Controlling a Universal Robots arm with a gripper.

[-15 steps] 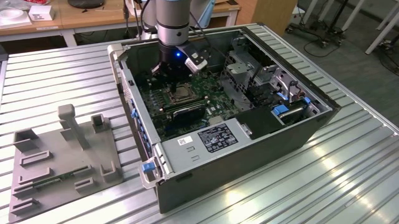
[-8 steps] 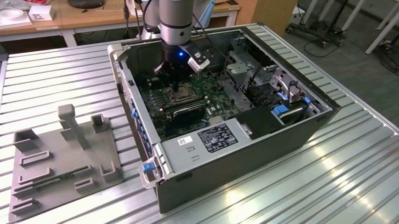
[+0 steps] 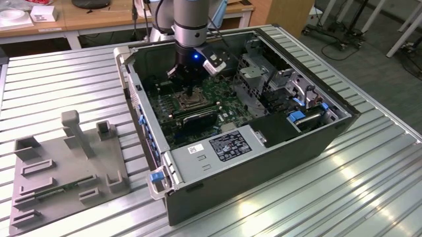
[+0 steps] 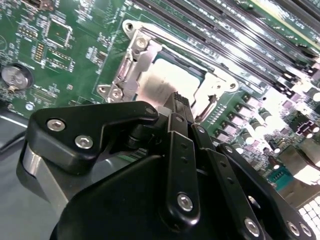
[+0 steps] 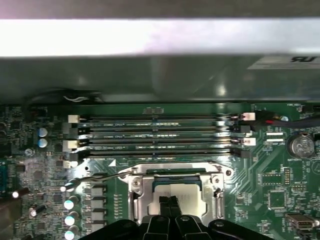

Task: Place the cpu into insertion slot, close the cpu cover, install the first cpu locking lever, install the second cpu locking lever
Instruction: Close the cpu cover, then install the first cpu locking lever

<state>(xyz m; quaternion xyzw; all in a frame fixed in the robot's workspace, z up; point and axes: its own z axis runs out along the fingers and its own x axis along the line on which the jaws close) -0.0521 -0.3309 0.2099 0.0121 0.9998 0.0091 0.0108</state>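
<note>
The cpu [image 5: 176, 189] shows its silvery top inside the insertion slot [image 3: 188, 102] on the green motherboard. Around it the silvery cpu cover [image 5: 133, 189] lies down, with the chip visible through its cut-out. My gripper [image 5: 169, 202] is shut, its black fingertips [image 4: 181, 101] pressed together with nothing between them. They point down at the chip's top [image 4: 167, 80], at or just above its surface. A thin wire locking lever [image 5: 95, 177] runs out sideways from a socket corner. I cannot tell whether it is latched.
The arm reaches down into an open computer case [image 3: 264, 153] on a ribbed metal table. Long black memory slots [image 5: 155, 135] run beside the socket, and a coin battery [image 5: 300, 145] sits nearby. A grey fixture [image 3: 66, 168] stands at the exterior view's left.
</note>
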